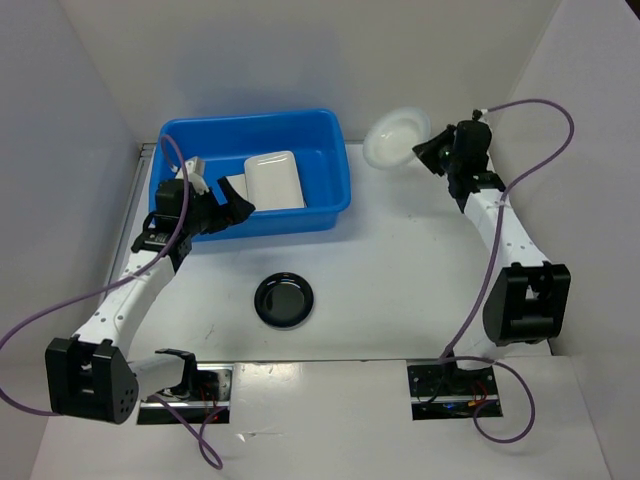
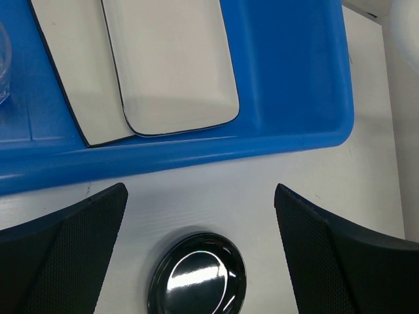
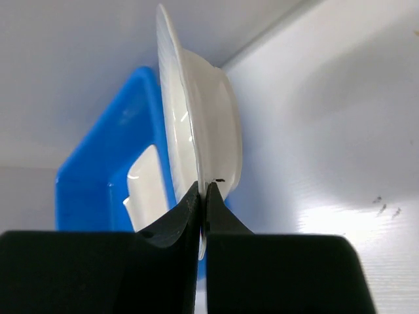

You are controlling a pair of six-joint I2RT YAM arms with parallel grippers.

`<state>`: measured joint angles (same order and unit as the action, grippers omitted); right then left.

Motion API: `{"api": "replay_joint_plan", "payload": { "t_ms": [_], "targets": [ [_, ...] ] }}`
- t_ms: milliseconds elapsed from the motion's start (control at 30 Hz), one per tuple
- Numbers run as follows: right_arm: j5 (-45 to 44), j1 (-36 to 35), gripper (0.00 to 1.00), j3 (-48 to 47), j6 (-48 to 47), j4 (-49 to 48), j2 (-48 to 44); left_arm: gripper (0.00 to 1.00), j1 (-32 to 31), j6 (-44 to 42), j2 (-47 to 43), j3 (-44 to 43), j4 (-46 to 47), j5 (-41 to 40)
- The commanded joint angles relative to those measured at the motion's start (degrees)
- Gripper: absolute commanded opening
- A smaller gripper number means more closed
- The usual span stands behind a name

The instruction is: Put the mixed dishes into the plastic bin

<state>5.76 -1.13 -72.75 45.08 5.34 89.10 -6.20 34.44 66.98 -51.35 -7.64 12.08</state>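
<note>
One white bowl (image 1: 395, 138) hangs just right of the blue bin (image 1: 300, 220), its thin rim pinched by the right tool (image 3: 203, 196). It looks hard, slippery and easy to break. The left tool (image 2: 201, 190) is spread wide, holding nothing

Plates (image 1: 275, 180), perhaps cup (image 2: 3, 65), in bin (image 1: 250, 119); saucer (image 1: 284, 300) before.

A lab test cell: plain white panels (image 1: 50, 120) box in a white table (image 1: 400, 270).

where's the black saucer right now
The black saucer lies on the table near the middle of the top view, on the arms' side of the blue bin, not touching it.
</note>
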Motion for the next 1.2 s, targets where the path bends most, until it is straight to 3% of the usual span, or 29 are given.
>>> {"api": "replay_joint_plan", "payload": {
  "t_ms": [0,100,300,767,967,1100,1167],
  "targets": [
    [1.27,-4.05,0.00,-7.48,-5.25,0.80,-3.67,1.00,-0.22,-1.13,-1.59,-0.85,2.01,0.76],
    [2.58,-9.93,0.00,-12.83,-8.77,3.96,-2.71,1.00,-0.74,-1.13,-2.12,-0.25,2.01,1.28],
    [2.41,-19.95,0.00,-23.72,-13.43,8.89,8.09,1.00,-0.75,-0.60,-3.17,0.29,1.49,1.28],
    [6.28,-24.19,0.00,-51.60,-15.81,17.24,34.37,1.00,-0.75,-1.74,-4.75,0.29,-2.64,1.28],
    [8.04,-24.71,0.00,-72.50,-15.81,27.33,50.27,1.00,-0.75,-2.27,-5.28,0.29,-3.79,1.28],
    [9.09,-25.86,0.00,-96.26,-15.81,36.56,62.31,1.00,-0.75,-2.79,-5.81,0.29,-4.31,0.76],
    [9.79,-25.86,0.00,-98.12,-14.50,37.73,64.62,1.00,-0.75,-2.79,-5.81,0.29,-4.84,0.76]
  ]
}}
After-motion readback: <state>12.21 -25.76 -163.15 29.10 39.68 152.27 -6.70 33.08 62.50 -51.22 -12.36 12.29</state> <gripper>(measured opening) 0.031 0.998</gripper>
